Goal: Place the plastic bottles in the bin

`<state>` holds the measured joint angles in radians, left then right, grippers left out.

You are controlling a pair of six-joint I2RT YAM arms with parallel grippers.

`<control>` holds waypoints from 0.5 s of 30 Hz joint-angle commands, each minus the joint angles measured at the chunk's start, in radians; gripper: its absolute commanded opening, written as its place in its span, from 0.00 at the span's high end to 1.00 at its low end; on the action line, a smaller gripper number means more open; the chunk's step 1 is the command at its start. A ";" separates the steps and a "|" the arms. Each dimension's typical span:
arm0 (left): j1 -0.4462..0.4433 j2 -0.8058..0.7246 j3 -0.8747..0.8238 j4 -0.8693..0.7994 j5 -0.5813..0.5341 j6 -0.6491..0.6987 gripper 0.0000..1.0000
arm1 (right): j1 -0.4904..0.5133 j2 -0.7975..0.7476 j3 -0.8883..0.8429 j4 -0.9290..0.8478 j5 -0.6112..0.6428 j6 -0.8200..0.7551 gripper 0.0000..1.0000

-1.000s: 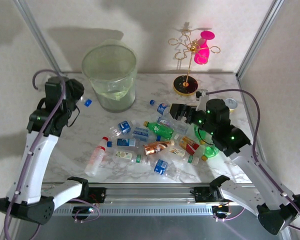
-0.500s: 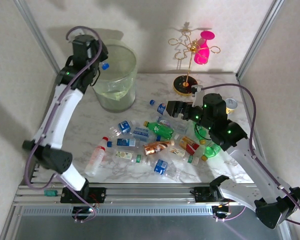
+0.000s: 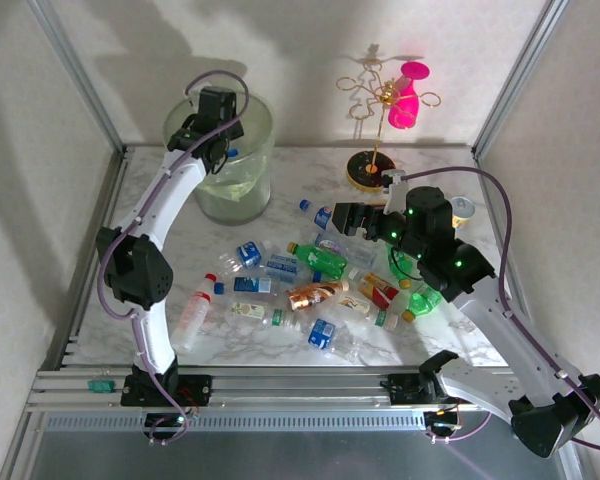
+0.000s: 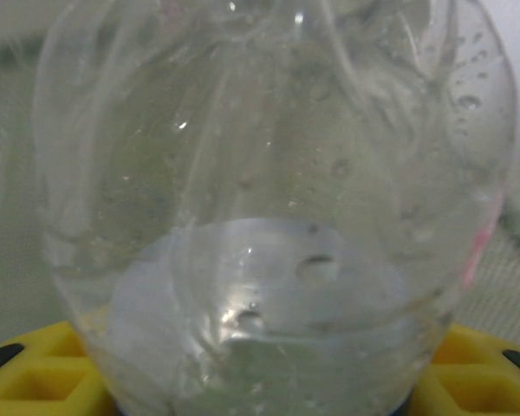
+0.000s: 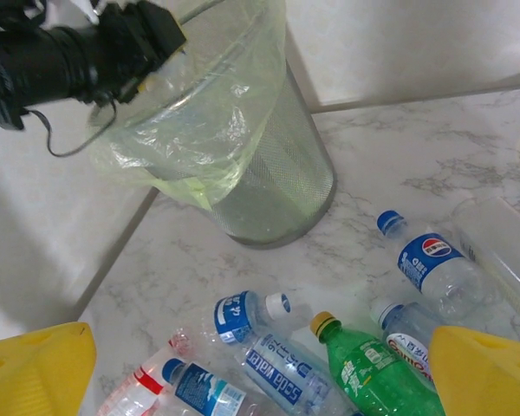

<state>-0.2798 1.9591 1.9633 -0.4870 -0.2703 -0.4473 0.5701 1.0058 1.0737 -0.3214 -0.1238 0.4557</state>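
Over the bin (image 3: 242, 195), our left gripper (image 3: 218, 147) has swung in, clamping a clear bottle (image 4: 269, 217); our right gripper (image 3: 346, 219) stays wide open.

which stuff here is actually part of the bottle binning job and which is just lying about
Job: bin; loose plastic bottles; clear bottle held at the bin's mouth.
Lying about: gold wire stand; pink cup; silver can.

Saw left arm (image 3: 165, 205) stretched high toward far-left corner of table (image 3: 450, 165), left gripper (image 3: 223, 148) tipped down, jaws clamped on clear bottle (image 4: 269, 217). Found right arm (image 3: 470, 290) bent over right edge, right gripper (image 3: 342, 218) pointing left, jaws spread wide.
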 commanded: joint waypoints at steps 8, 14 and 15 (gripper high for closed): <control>0.036 0.039 -0.067 0.041 0.175 -0.070 0.51 | 0.005 0.002 -0.026 0.045 0.051 -0.032 0.01; 0.057 0.059 -0.052 0.028 0.197 -0.082 0.38 | 0.005 -0.011 -0.041 0.050 0.067 -0.019 0.02; 0.059 0.057 -0.052 0.028 0.202 -0.083 0.36 | 0.005 -0.015 -0.042 0.050 0.069 -0.017 0.01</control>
<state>-0.2359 1.9919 1.8927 -0.4454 -0.0959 -0.5201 0.5701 1.0058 1.0428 -0.2951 -0.0784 0.4404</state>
